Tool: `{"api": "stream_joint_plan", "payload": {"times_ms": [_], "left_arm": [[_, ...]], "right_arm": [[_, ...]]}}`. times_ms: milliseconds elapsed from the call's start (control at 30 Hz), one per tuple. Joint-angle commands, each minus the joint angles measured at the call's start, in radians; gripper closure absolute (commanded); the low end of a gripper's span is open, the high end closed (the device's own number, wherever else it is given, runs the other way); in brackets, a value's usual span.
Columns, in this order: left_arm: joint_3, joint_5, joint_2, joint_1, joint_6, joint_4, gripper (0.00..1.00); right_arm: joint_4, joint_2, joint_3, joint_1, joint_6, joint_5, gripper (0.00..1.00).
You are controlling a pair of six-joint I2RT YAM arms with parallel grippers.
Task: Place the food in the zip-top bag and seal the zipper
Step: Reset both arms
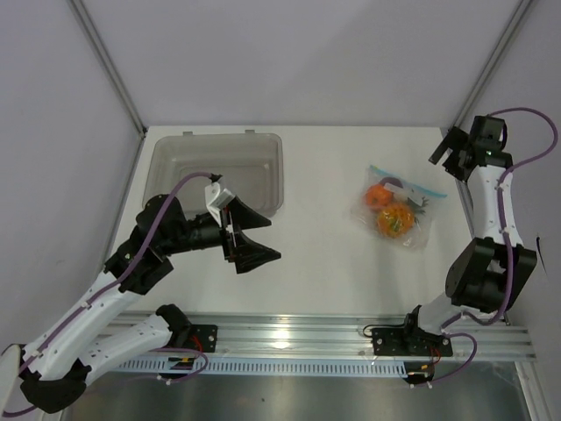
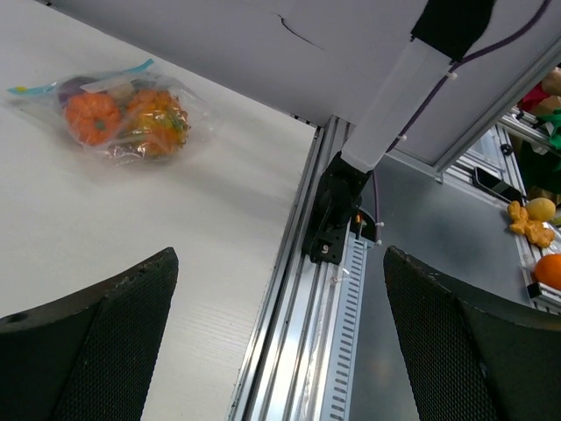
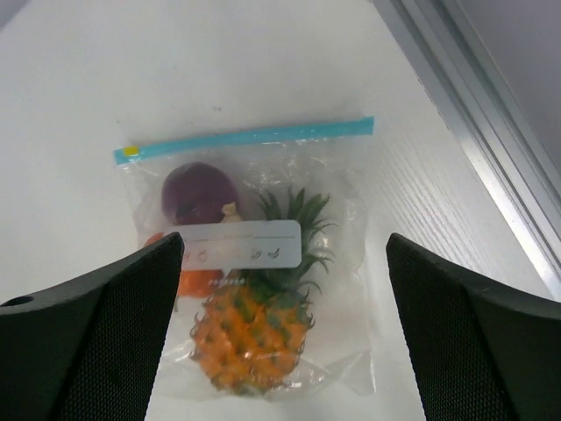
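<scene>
The clear zip-top bag (image 1: 399, 209) lies flat on the white table at the right, and also shows in the right wrist view (image 3: 254, 289) and the left wrist view (image 2: 123, 110). Inside it are the pineapple (image 3: 250, 338), the purple-red onion (image 3: 197, 195), the small orange (image 3: 188, 279) pumpkin and a tiny beige bulb (image 3: 230, 210). The light blue zipper (image 3: 245, 139) runs straight along the bag's mouth. My right gripper (image 1: 449, 151) is open and empty, above and beyond the bag. My left gripper (image 1: 250, 232) is open and empty, left of centre, far from the bag.
A grey translucent rectangular tray (image 1: 219, 167) stands at the back left, just behind my left gripper. An aluminium rail (image 1: 289, 338) runs along the table's near edge. Walls close in the table at the back and sides.
</scene>
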Motion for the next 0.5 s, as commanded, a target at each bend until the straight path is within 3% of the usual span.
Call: {"api": "stream_joint_plan", "payload": {"times_ms": [0,167,300,467], "left_arm": [[-0.008,-0.012,-0.005,-0.004,0.012,-0.003,0.01],[-0.028,-0.018,0.004,-0.004,0.004,0.011,0.01],[-0.046,-0.012,0.019,-0.004,-0.01,0.035,0.0],[-0.08,-0.006,0.039,-0.004,-0.028,0.072,0.01]], "right_arm": [[-0.055,-0.144,0.057,0.041,-0.024,0.067,0.01],[-0.113,-0.261,-0.014,0.126,0.019,0.069,0.01],[-0.141,-0.345,-0.116,0.301,0.073,0.121,0.01],[-0.179,-0.462,-0.309,0.428,0.177,0.149,0.01]]}}
